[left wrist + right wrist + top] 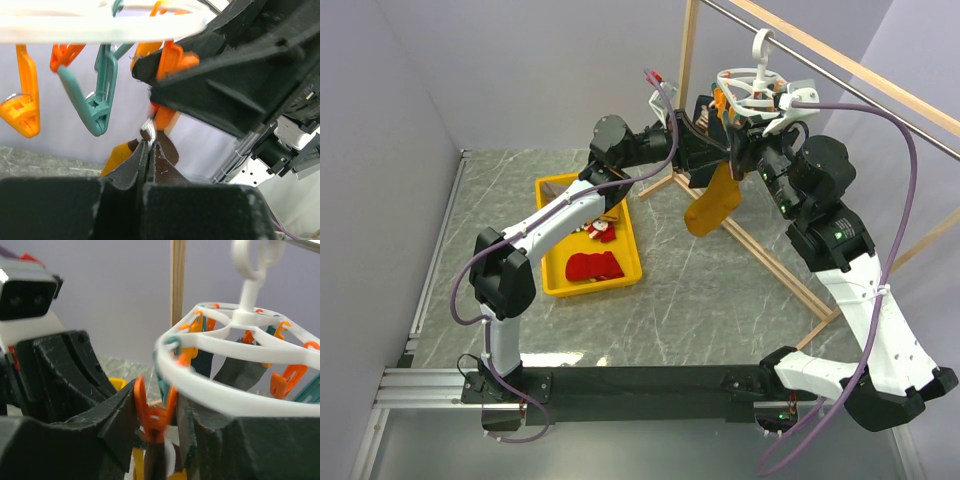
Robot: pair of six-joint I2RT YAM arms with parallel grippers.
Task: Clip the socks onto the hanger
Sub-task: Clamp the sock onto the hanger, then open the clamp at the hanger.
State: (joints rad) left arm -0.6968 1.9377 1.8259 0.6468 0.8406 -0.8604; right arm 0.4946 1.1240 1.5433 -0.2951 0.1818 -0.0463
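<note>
Top external view: the white hanger (752, 88) hangs up high at about 1 o'clock in the picture. A mustard sock (712, 208) dangles just under it, toward 7 o'clock from the hanger. More socks sit in the yellow bin (633, 240), off at 9 o'clock from the dangling one. A red sock (592, 266) lies in there.

The left gripper (148, 142) is pinched tight on the top edge of the mustard sock. In the left wrist view the cuff pokes out at 12 o'clock from the fingertips, right below an orange clip (164, 119). The right gripper (155, 432) has its jaws on both sides of that orange clip. It looks to be letting go of the clip so its mouth can shut.

The sock is soft, floppy and very light. It will not break, but it bends and folds any way it likes. Only the bit next to the fingers goes where you want it. So the best place to hold is the cuff, close to the edge, with a little bit sticking out for the clip to bite. The clip is hard, springy plastic, and it dangles from the hanger. I think it could swing away if pushed, so the sock should go up gently.
</note>
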